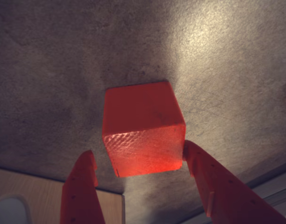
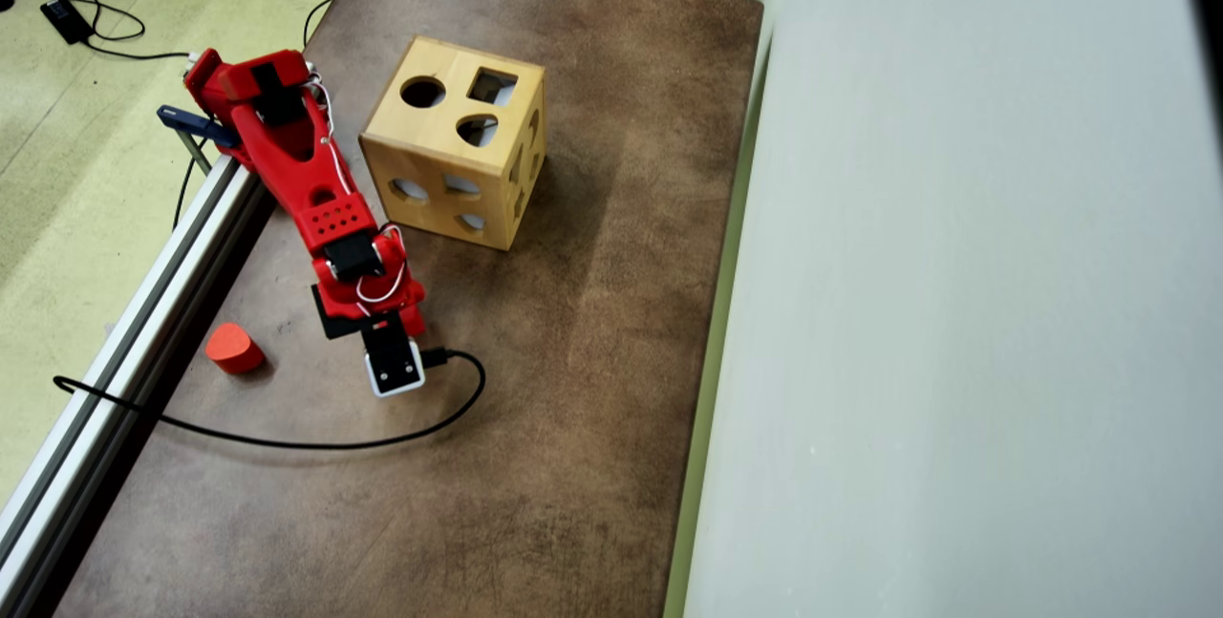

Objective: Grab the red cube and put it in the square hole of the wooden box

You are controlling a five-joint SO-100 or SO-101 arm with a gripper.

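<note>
Fingers (image 1: 82, 186) of my gripper (image 1: 138, 161) flank the cube (image 1: 143, 128) on the table (image 1: 227, 56), spread and not clamped, so I judge the grasp pending, with carry and insertion into the square hole (image 2: 492, 86) of the box (image 2: 449, 179) remaining.

A mottled brown table (image 2: 592, 331) carries the wooden box (image 2: 435, 155) toward the far end, an orange-red rounded block (image 2: 233, 349) near left, the red cube (image 1: 143, 128) and a black cable (image 2: 287, 441).

Red cube (image 1: 143, 128), tan wooden box (image 2: 449, 145), mottled brown table (image 2: 573, 360)
</note>
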